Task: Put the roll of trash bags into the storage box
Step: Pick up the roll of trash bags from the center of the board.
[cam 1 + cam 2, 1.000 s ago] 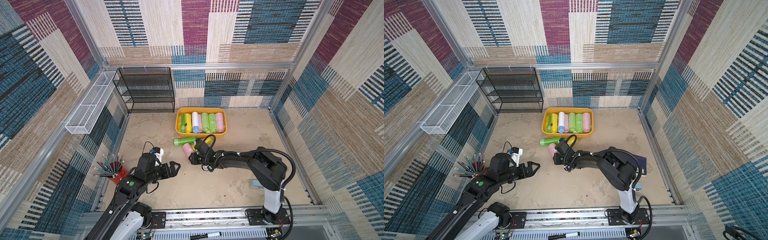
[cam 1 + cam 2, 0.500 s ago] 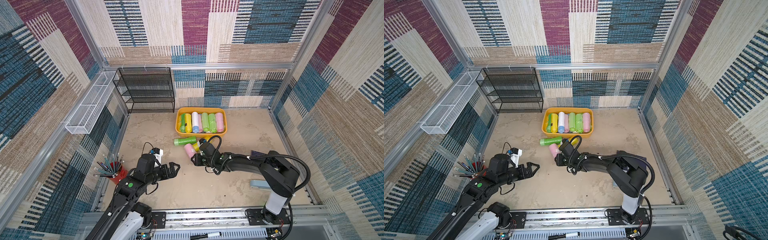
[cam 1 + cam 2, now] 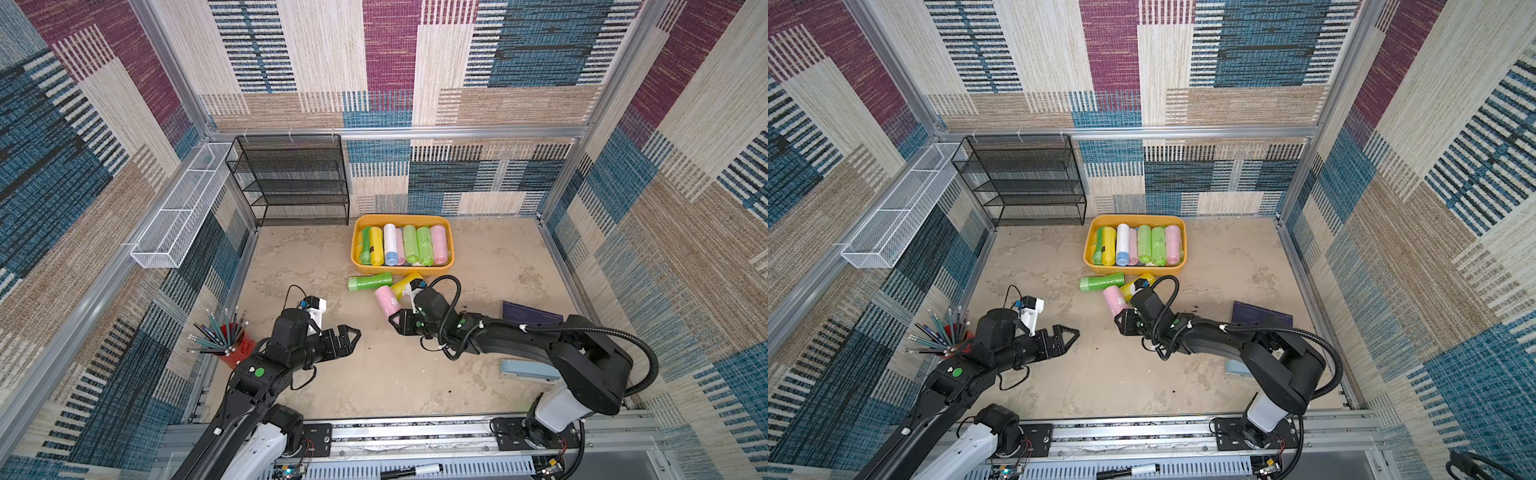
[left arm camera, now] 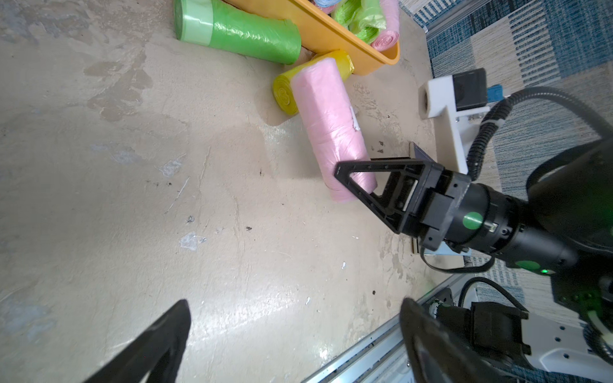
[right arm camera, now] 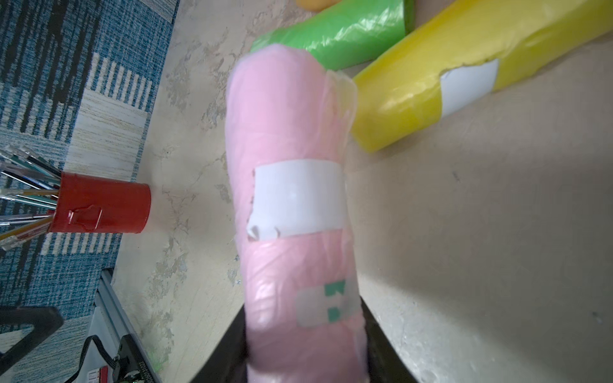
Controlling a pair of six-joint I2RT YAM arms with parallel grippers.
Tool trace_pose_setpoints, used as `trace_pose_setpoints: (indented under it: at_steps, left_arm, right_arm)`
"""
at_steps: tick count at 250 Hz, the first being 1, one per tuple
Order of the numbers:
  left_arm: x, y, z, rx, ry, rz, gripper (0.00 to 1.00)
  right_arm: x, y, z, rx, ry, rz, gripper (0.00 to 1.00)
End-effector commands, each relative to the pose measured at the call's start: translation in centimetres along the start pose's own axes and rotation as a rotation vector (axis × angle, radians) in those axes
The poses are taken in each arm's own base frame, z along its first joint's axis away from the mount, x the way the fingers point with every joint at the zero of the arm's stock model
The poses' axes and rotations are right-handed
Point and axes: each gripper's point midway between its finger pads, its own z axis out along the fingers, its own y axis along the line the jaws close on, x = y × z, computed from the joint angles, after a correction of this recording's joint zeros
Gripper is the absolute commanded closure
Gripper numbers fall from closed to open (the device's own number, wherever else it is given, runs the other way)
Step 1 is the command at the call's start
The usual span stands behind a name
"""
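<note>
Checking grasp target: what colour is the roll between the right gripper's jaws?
A pink roll, white label; clearest in the right wrist view.

In the right wrist view the pink roll [image 5: 292, 205] is blurred, its near end cut off by the picture's edge, and it hides most of the right gripper [image 5: 303, 345]. In both top views the right arm [image 3: 511, 336] covers part of the yellow roll [image 3: 405, 282]. The left wrist view crops the storage box [image 4: 348, 43] and the 2 fingers [image 4: 159, 345] of the left gripper [image 4: 293, 303].

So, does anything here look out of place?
Yes: three rolls are outside the storage box, just in front of it: a green roll, a yellow roll, and a pink roll clamped in the right gripper.
</note>
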Motion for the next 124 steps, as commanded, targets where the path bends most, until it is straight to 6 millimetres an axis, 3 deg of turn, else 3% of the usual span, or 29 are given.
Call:
trace_pose_setpoints:
  at_steps: [1,124]
  left_arm:
    - [-0.2,-0.4,0.0,0.012,0.003,-0.033,0.02]
    - [-1.5,-2.3,1.7,0.092,0.014,-0.04,0.02]
  right_arm:
    - [-1.4,1.8,-1.1,-0.077,-0.065,0.017,0.59]
    - [-2.6,3.0,-3.8,-0.142,-0.138,0.039,0.63]
